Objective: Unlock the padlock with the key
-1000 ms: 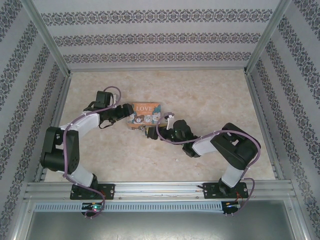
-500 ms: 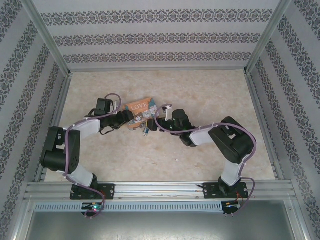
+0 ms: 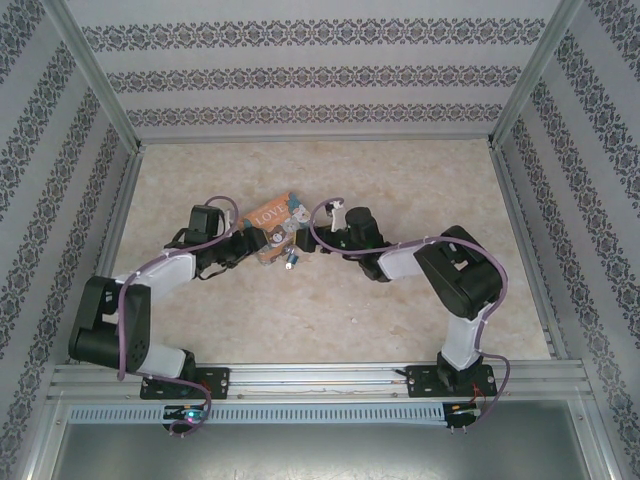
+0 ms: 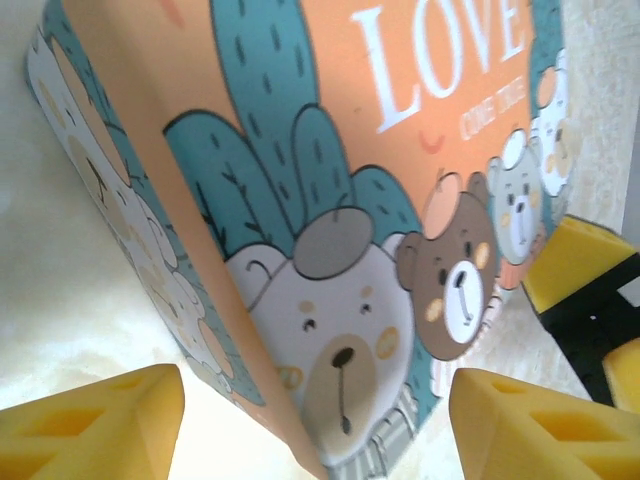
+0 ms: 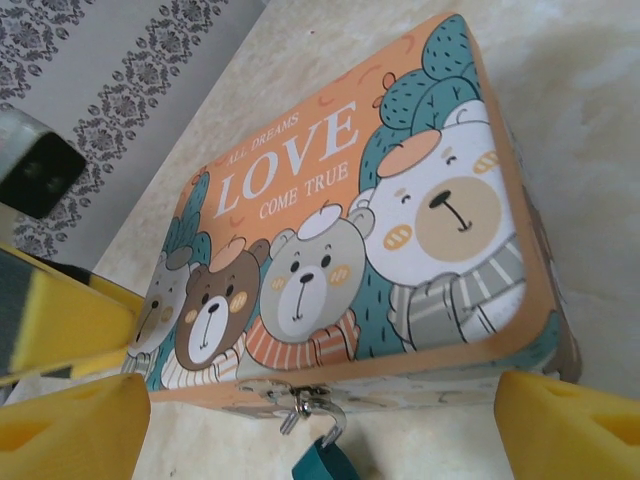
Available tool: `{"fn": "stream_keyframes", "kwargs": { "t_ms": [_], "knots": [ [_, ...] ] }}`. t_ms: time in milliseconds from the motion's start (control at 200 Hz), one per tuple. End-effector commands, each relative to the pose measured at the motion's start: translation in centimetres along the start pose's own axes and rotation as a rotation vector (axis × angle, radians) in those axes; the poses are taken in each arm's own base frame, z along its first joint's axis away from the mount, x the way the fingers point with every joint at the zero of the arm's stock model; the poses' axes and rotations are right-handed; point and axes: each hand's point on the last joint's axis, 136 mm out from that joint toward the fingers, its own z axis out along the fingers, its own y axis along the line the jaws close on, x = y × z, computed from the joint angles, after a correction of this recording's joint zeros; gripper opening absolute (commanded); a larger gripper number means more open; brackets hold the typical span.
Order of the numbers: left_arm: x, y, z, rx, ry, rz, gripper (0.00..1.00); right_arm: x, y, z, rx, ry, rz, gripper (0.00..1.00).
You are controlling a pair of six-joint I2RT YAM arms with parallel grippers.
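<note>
Orange and teal, the cartoon-bear "LOVE" box (image 3: 273, 222) now lies slewed on the counter (image 3: 420, 190), its right end swung toward the far wall. A second ago it sat square to the counter's near edge. Both arms have closed in with it, the left one stretched lower and farther toward the box's near-left corner, the right one reaching up to its right end.

The left fingers (image 4: 90, 425) stand released, spread either side of that corner with daylight showing between them and the box. The right fingers (image 5: 70, 430) are likewise released, set wide apart astride the box's front edge, grasping nothing.

The padlock (image 5: 322, 462) hangs at the middle of that front edge, its thin silver shackle hooked through the box's latch (image 5: 300, 398), its teal body cut off by the frame's bottom.

From overhead the two wrists crowd the box's ends and the padlock shrinks to a blue speck just off the box's near side. The right wrist camera supplies the latch and shackle. The left wrist camera gives the box's bear-printed side panel, with a yellow finger of the right arm just beyond the box.
</note>
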Motion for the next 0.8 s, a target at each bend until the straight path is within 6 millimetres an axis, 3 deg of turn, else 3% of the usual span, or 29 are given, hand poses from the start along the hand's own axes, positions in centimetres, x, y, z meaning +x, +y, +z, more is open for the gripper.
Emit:
{"fn": "stream_keyframes", "kwargs": {
  "t_ms": [0, 185, 335, 545, 794],
  "knots": [
    [-1.3, -1.8, -1.9, 0.006, -0.055, 0.046, 0.72, -0.6, 0.4, -1.7, 0.003, -0.028, -0.021, 0.89],
    [-2.4, -5.2, -4.3, 0.086, -0.098, 0.081, 0.69, -0.1, 1.2, -3.5, -0.017, -0.034, 0.006, 0.88],
    [-2.6, -7.7, -4.6, 0.17, -0.065, 0.083, 0.6, 0.5, 2.0, -3.9, -0.059, -0.02, 0.047, 0.82],
    [-3.4, -9.4, -2.6, 0.204, -0.004, 0.108, 0.51, 1.8, 2.4, -2.5, -0.089, 0.007, 0.104, 0.74],
    [-4.8, -8.5, 0.9, 0.146, 0.049, 0.145, 0.47, 3.1, 2.5, -0.3, -0.12, 0.058, 0.13, 0.71]
  ]
}}
